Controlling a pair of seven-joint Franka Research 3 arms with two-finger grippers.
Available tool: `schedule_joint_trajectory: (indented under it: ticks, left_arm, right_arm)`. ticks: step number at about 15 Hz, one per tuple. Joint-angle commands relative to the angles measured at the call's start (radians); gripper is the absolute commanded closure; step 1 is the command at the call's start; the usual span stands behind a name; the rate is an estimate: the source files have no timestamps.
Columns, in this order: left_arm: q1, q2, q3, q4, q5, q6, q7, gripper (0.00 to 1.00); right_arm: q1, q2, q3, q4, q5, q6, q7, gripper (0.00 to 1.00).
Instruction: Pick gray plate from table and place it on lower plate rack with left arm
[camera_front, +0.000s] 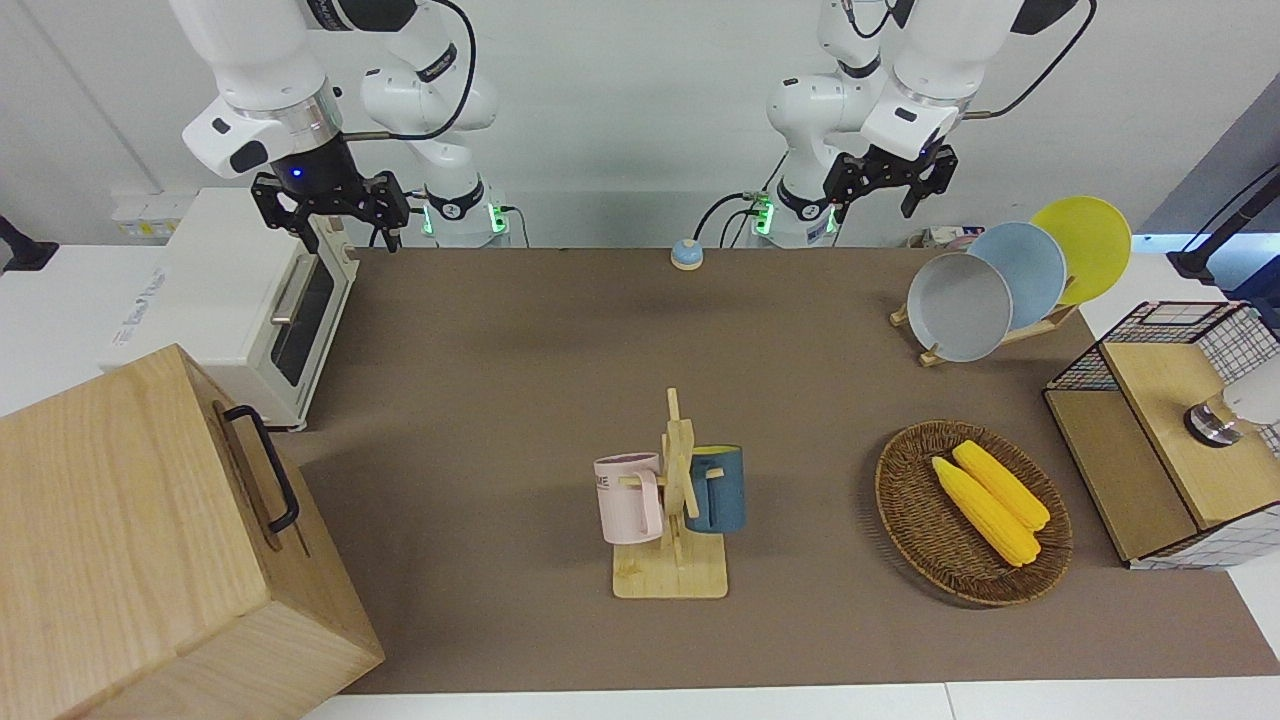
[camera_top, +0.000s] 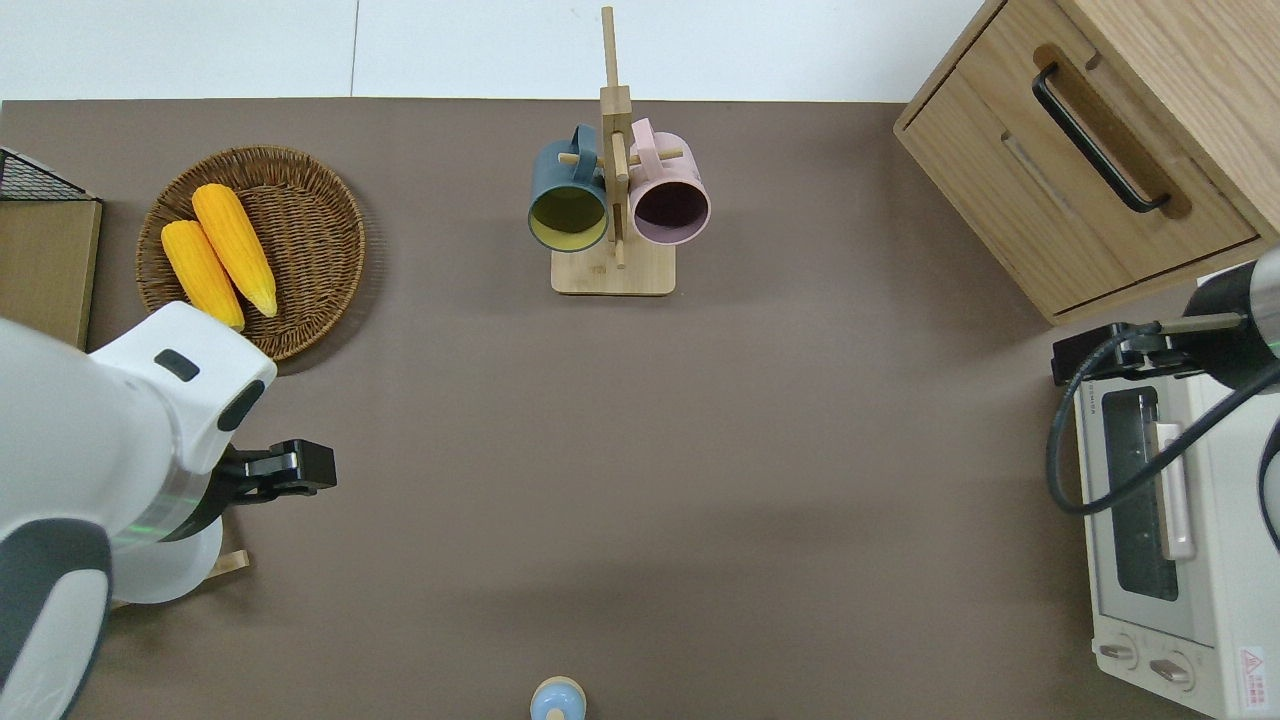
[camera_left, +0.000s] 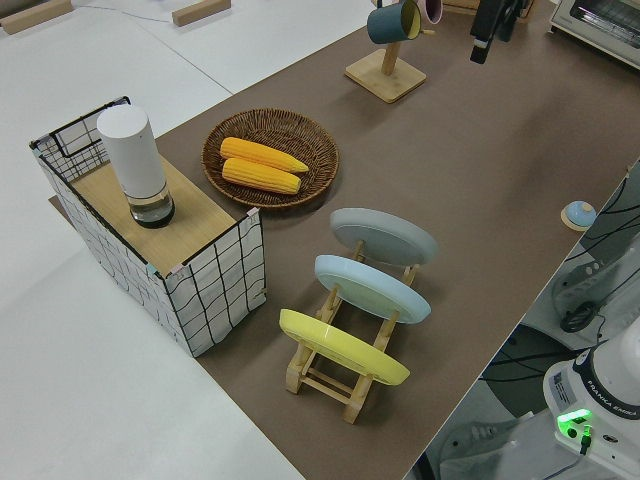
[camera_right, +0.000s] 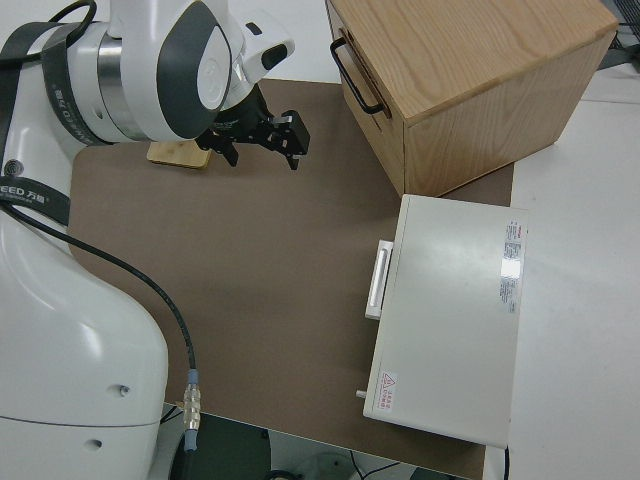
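The gray plate (camera_front: 958, 307) (camera_left: 385, 235) stands on edge in the lower plate rack (camera_front: 1040, 325) (camera_left: 345, 385), in the slot farthest from the robots. Nothing is touching it. My left gripper (camera_front: 885, 192) (camera_top: 290, 470) hangs open and empty in the air, over the brown mat just beside the rack, toward the table's middle. In the overhead view the left arm hides most of the rack. The right arm is parked, and its gripper (camera_front: 340, 228) (camera_right: 265, 145) is open and empty.
A light blue plate (camera_front: 1020, 270) and a yellow plate (camera_front: 1085, 245) fill the rack's other slots. Nearby are a wicker basket (camera_front: 900, 500) with corn and a wire-sided shelf (camera_front: 1160, 430). A mug stand (camera_front: 675, 500), toaster oven (camera_front: 250, 300), wooden cabinet (camera_front: 130, 540) and bell (camera_front: 686, 254) also stand on the table.
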Motion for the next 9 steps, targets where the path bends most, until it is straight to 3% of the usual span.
schedule_joint_trajectory:
  ticks: [1,9]
  left_arm:
    - [0.004,-0.003,0.005,0.012,-0.026,-0.007,0.187,0.00]
    - [0.004,-0.003,-0.005,0.010,-0.010,0.008,0.235,0.00]
  right_arm:
    - [0.007,0.000,-0.006,0.006,0.003,-0.001,0.004,0.017]
    - [0.007,0.000,-0.006,0.006,0.003,-0.001,0.004,0.017]
